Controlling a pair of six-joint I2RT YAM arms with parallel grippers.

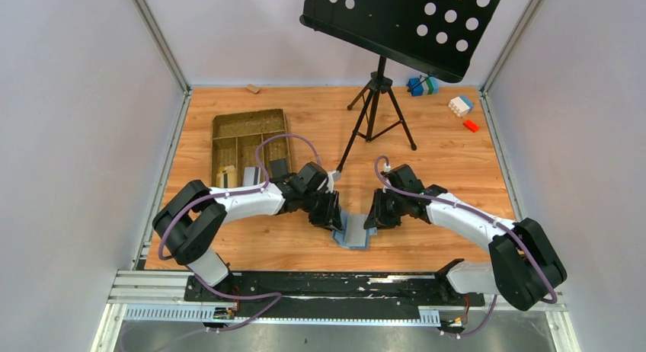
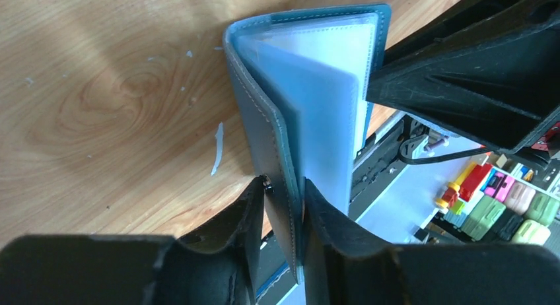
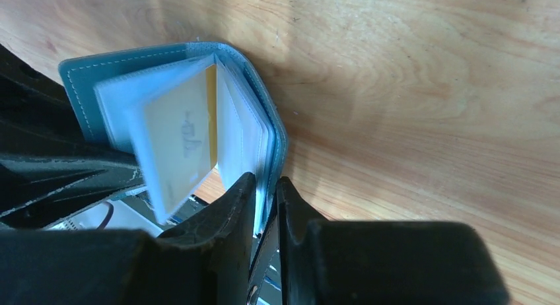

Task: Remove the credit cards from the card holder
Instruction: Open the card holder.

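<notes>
The blue card holder stands open on its spine between my two grippers, its clear sleeves fanned out. My left gripper straddles one cover; its jaws are open, with a gap beside the cover. My right gripper is shut on the other cover. A pale yellow leaf with a small mark shows in one sleeve. Two small flat rectangles that look like the credit cards, one dark and one grey, lie in the brown tray.
The brown compartmented tray sits at the back left. A tripod carrying a black perforated plate stands behind the grippers. Toy blocks lie at the back right. Metal rails run along the near edge.
</notes>
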